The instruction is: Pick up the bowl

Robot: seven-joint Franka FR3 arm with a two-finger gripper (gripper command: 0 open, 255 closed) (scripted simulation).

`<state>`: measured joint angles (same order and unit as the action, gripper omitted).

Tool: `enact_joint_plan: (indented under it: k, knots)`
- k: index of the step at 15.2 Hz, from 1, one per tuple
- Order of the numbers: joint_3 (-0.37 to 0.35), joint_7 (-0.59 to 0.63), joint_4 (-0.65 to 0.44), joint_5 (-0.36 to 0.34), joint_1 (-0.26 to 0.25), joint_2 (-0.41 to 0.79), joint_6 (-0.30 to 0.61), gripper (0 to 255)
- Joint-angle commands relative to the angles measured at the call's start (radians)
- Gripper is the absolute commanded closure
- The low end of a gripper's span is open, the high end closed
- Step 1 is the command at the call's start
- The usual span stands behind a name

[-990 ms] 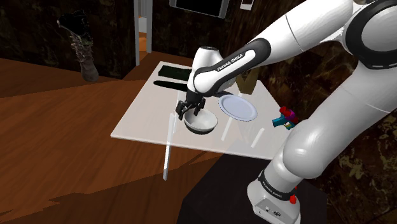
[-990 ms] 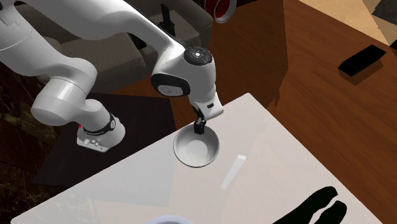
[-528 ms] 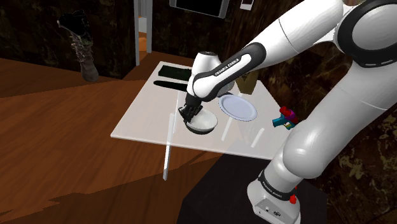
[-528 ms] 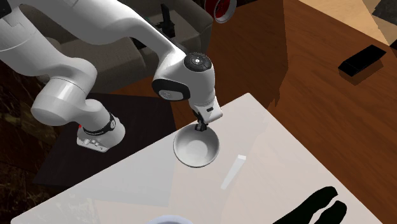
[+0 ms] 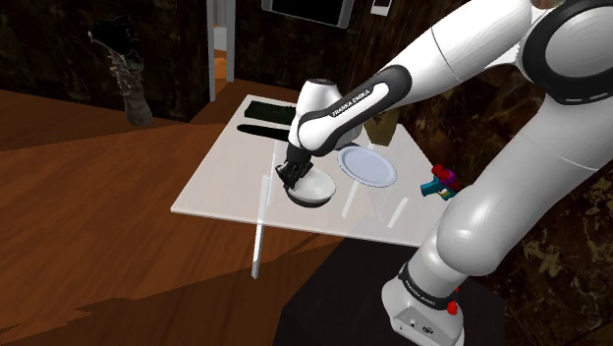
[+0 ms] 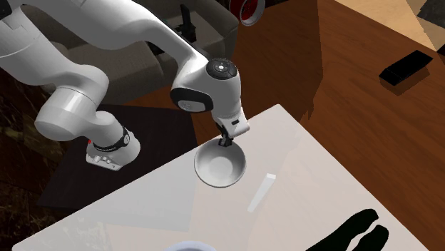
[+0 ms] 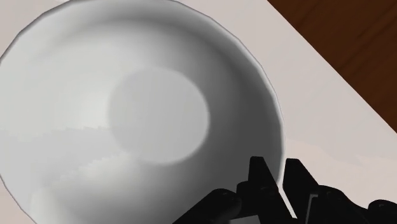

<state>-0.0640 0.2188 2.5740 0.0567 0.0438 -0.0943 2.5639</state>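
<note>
The gripper [image 7: 277,170] pinches the white bowl [image 7: 146,108] by its rim. It sits on the table [image 5: 226,187], beside the plate [image 5: 365,165], on the shoulder view's left. Gripped at 1 edge, it may tip and slip.

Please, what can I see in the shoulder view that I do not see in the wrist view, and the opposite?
Shoulder view: a flat white round plate beside the white round bowl, a small colourful toy, the white robot arm. Wrist view: the bowl's flat inner bottom, and black fingers clasping its rim, one inside, one outside. Both: the bowl, the black hand, the white tabletop.
</note>
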Motion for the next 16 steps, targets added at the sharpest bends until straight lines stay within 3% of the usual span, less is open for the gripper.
enact_joint_plan:
  k: [1,16]
  knots:
    - [0.0,0.0,-0.006,0.0,0.0,-0.017,-0.024,255]
    - [0.004,0.004,-0.076,-0.001,0.001,-0.148,-0.225,255]
